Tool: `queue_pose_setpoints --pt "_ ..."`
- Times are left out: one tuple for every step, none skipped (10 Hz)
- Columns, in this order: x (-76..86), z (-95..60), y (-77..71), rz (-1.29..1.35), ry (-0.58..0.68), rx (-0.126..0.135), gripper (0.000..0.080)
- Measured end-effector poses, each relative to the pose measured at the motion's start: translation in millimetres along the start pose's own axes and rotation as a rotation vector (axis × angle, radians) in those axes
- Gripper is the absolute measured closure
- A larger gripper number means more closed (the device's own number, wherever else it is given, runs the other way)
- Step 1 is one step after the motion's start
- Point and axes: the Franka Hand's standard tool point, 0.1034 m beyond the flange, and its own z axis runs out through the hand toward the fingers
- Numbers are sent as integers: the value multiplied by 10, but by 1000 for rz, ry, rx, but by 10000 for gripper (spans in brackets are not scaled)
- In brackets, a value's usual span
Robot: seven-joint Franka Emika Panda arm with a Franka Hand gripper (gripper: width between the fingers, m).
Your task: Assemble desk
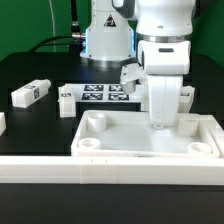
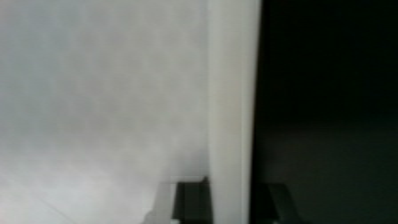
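On the black table point(image 1: 30, 70), the tabletop point(image 1: 150, 142) is laid nearest the camera. The tabletop's far rim is clamped between the gripper point(image 1: 163, 108) fingers.

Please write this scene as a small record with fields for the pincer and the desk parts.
pincer: shut on the tabletop's far rim
tabletop: flat, rim up, visible sockets empty
loose legs: two, lying at the exterior view's left
marker board: behind the tabletop
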Motion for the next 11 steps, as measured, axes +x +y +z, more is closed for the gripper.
queue_pose_setpoints --pt "-3 0 1 1 0 0 742" --pt "-5 -2 5 2 0 -1 676" --pt "1 -6 12 1 0 -2 676" --pt "10 -13 19 0 1 -4 499" --pt "17 -22 31 1 2 -6 499" --pt "25 -39 44 2 3 -10 298" --pt "34 -66 58 2 4 -15 194" --pt "47 -116 82 13 4 -24 194" --pt "52 -184 108 21 5 -35 158" --pt "46 -263 112 41 5 -46 158" --pt "36 -339 70 82 5 -56 151"
